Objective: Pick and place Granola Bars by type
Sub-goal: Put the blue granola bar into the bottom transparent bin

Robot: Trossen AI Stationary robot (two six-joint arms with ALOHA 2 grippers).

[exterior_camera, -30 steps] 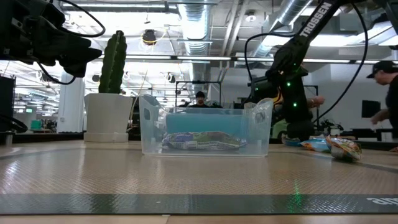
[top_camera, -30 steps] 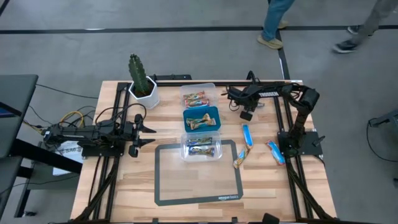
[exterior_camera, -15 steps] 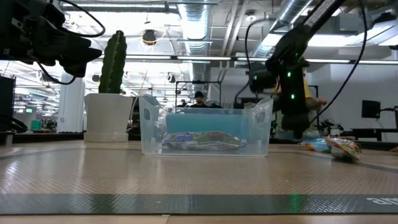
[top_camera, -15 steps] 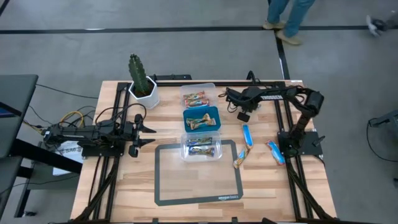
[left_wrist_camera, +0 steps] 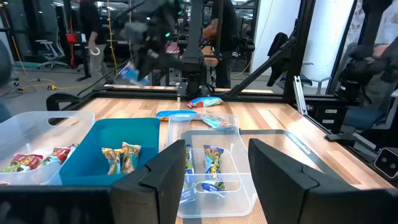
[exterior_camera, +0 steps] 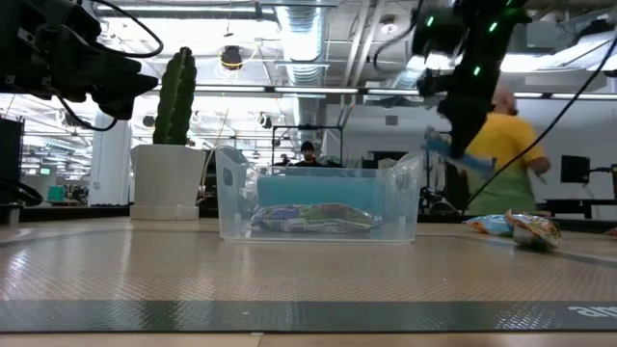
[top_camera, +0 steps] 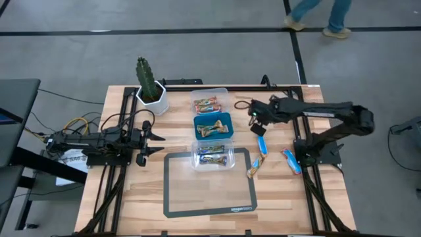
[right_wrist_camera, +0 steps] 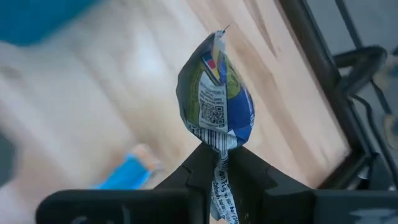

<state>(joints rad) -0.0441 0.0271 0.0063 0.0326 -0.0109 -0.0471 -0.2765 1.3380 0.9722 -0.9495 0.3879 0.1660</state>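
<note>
The right pincer (top_camera: 254,119) hangs above the tabletop (top_camera: 283,191) just right of the blue tub (top_camera: 212,125), pressed together on the end of a blue bar (right_wrist_camera: 216,109). In the right wrist view the wrapper balloons out beyond the fingertips (right_wrist_camera: 205,163), its seam caught between them. In the low view the same bar (exterior_camera: 453,154) hangs well above the wood, tilted, higher than the rim of the near clear tub (exterior_camera: 318,204).

Three tubs stand in a row from far to near: a far clear tub (top_camera: 209,102) holding red-and-green bars (top_camera: 206,103), the blue tub holding brown-gold bars (top_camera: 210,128), and the near clear tub holding blue bars (top_camera: 213,154). The near clear tub rests on the far edge of a dark-framed mat (top_camera: 209,183).

Three bars lie loose on the tabletop right of the tubs: a blue one (top_camera: 262,142) below the right pincer, a brown-gold one (top_camera: 255,166) near the mat's right edge, and another blue one (top_camera: 291,160) by the right arm's base.

The left pincer (top_camera: 154,136) waits at the left side, level, its fingers (left_wrist_camera: 283,177) spread and empty. A cactus (top_camera: 146,78) in a white pot stands at the far left corner.
</note>
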